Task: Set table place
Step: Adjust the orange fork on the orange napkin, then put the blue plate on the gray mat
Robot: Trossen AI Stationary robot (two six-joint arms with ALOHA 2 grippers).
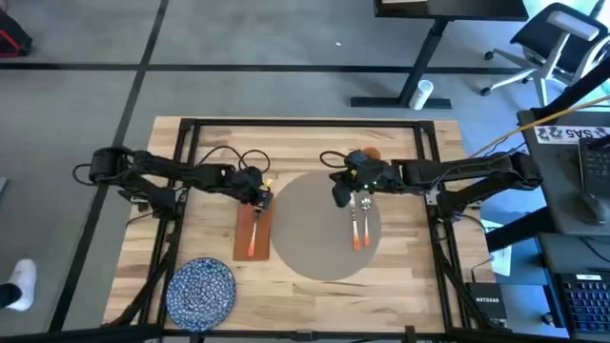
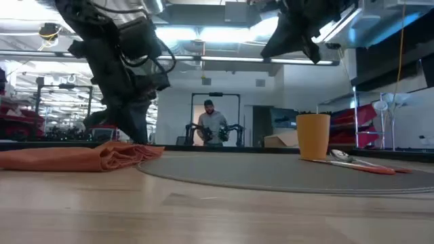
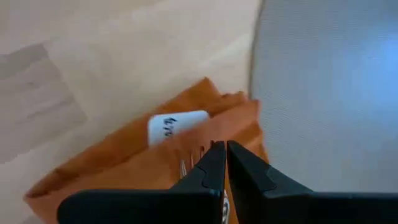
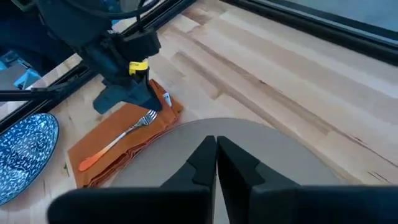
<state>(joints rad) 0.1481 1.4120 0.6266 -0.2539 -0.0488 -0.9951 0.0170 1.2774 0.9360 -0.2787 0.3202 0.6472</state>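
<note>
The placemat [image 1: 322, 232] lies flat near the middle of the table [image 1: 400, 286], a round grey-beige disc. On its right part lie a spoon and knife [image 1: 359, 221] with orange handles, side by side, and an orange cup [image 1: 370, 154] stands at its far right edge. Just left of the placemat lies a rust-red napkin [image 1: 254, 232] with a fork [image 4: 118, 141] lying on it, orange handle toward the near edge. A white label [image 3: 177, 125] on the napkin carries dark writing too blurred to read.

The left gripper [image 3: 222, 163] hangs over the far end of the napkin, fingers pressed together on nothing. The right gripper [image 4: 216, 157] is above the placemat's far right part, fingers likewise together and empty.

A blue speckled plate [image 1: 201, 289] sits at the table's near left corner. The tabletop is light wooden planks edged by black rails. Beyond it is a grey floor with desks and an office chair [image 1: 560, 40]; a person [image 2: 212, 125] stands far behind.
</note>
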